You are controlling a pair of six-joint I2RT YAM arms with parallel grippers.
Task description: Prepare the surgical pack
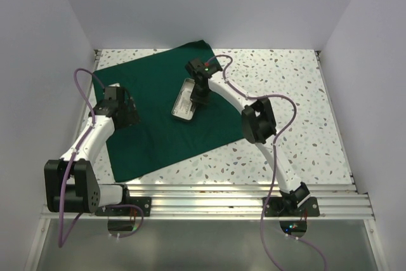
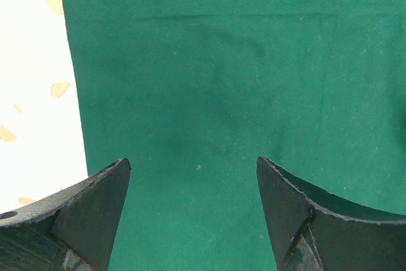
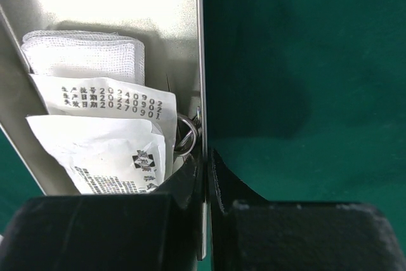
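The dark green drape (image 1: 162,115) lies flat on the speckled table. A shallow steel tray (image 1: 184,107) sits on it near the middle. My right gripper (image 1: 200,96) is shut on the tray's right wall (image 3: 200,61), one finger inside and one outside. In the right wrist view the tray holds a white gauze pad (image 3: 82,55), white printed packets (image 3: 104,138) and the ring handle of a steel instrument (image 3: 186,134). My left gripper (image 1: 127,113) is open and empty just above the drape (image 2: 222,80), near its left edge.
The speckled tabletop (image 1: 298,93) lies bare to the right of the drape and shows as a white strip in the left wrist view (image 2: 32,93). White walls enclose the table. A metal rail (image 1: 209,195) runs along the near edge.
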